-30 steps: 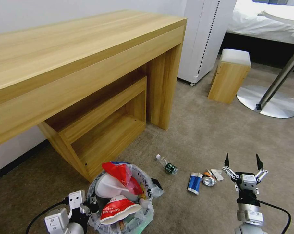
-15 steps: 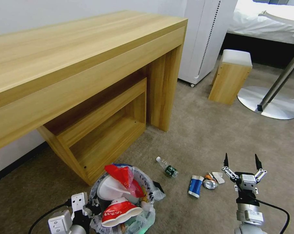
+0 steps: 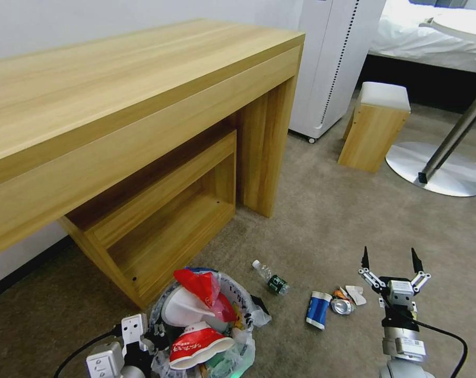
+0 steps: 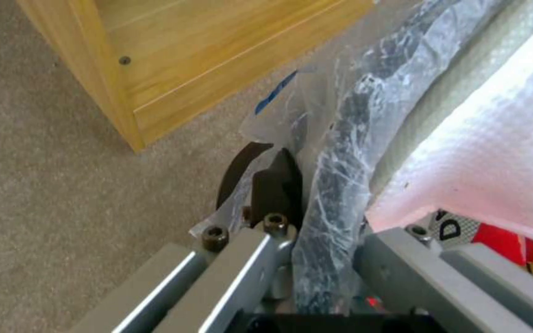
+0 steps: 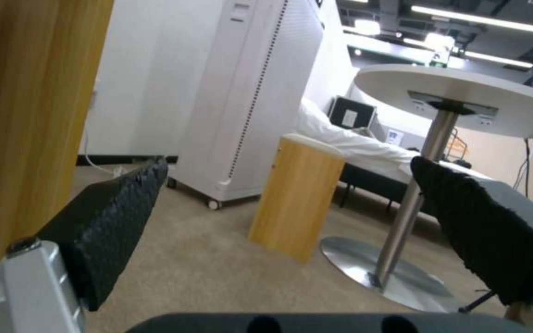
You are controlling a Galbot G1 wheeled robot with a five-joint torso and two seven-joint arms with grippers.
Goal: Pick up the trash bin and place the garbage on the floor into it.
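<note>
The trash bin [image 3: 244, 300], lined with a crinkled clear bag, stands low at the left by the desk's foot. It holds a red wrapper [image 3: 198, 281], a white slipper [image 3: 180, 310] and a red-white cup [image 3: 196, 344]. My left gripper [image 3: 148, 336] is shut on its bagged rim [image 4: 340, 138], one dark fingertip [image 4: 275, 180] outside the rim. On the carpet lie a small green-labelled bottle [image 3: 272, 278], a blue-white packet [image 3: 318, 310], a crushed can [image 3: 342, 306] and a white scrap [image 3: 356, 295]. My right gripper [image 3: 390, 258] hovers open just right of the scrap, and its fingers [image 5: 112, 222] stand wide apart.
A long wooden desk [image 3: 143, 105] with a low shelf [image 3: 164, 226] rises behind the bin. A white cabinet on wheels [image 3: 332, 58], a wooden stool [image 3: 374, 126] and a round table's steel base [image 3: 448, 173] stand farther right. Open carpet lies between them.
The whole head view has shifted slightly, so the camera has moved; the litter and furniture sit a little lower in the picture. Both arms keep their poses and the left grip holds.
</note>
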